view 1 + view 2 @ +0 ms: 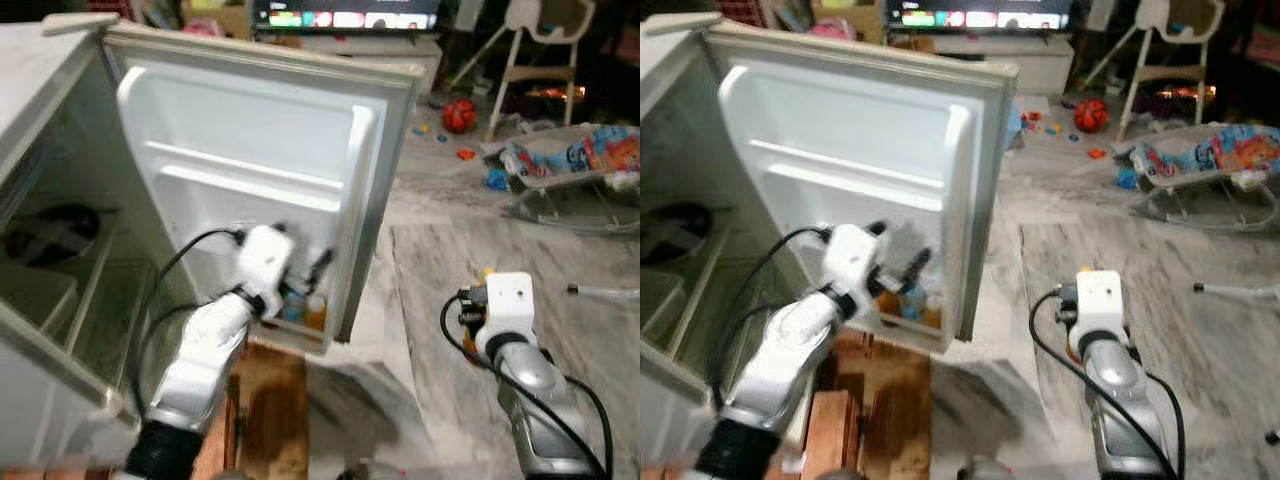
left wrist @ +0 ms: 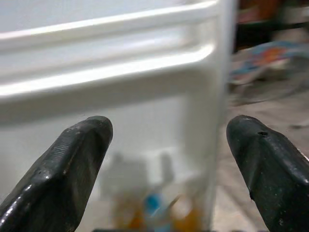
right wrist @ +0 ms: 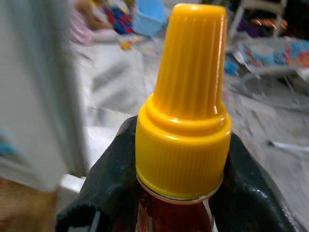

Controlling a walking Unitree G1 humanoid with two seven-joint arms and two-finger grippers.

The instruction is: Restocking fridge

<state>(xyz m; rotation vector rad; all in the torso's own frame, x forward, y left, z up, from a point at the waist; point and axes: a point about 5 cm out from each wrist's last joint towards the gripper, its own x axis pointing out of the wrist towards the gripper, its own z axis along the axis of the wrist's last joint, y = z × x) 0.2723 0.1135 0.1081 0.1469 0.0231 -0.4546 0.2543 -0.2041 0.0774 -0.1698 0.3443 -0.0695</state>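
The small white fridge stands open, its door swung wide toward me. In the door's bottom shelf stand a few small bottles in orange and blue. My left gripper hangs just above that shelf, open, with nothing between its fingers. My right gripper is off to the right over the marble floor, shut on a sauce bottle with a ribbed yellow cap. A bit of that yellow cap peeks out beyond the right wrist.
The fridge body at the left holds shelves and a dark bowl. A wooden stand lies under the door. Farther off on the floor are a red ball, scattered toys, a baby bouncer and a high chair.
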